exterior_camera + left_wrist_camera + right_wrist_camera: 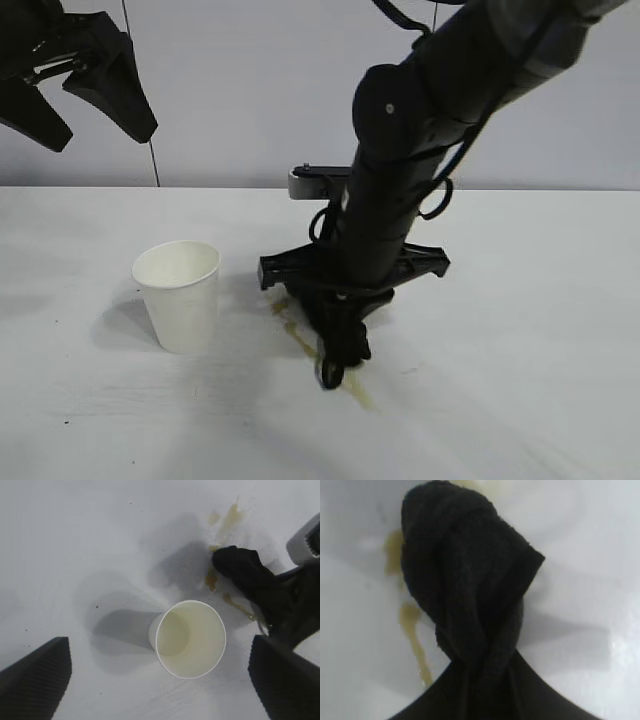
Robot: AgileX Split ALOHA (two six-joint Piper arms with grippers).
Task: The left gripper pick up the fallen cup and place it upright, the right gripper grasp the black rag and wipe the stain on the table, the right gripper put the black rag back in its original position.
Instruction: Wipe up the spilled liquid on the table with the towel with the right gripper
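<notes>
The white cup (179, 295) stands upright on the table (520, 300), left of centre; from above, the cup (190, 639) is empty with its mouth up. My left gripper (65, 95) hangs open high at the upper left, well above the cup, its fingers (35, 680) wide apart with nothing between them. My right gripper (335, 365) points down at the table centre, shut on the black rag (465, 585), which presses on the stain (300, 340). Yellowish trails of the stain (412, 630) show beside the rag (245, 570).
A small grey block (312, 183) is part of the right arm. A pale wall rises behind the table. Bare tabletop stretches to the right of the right arm and in front of the cup.
</notes>
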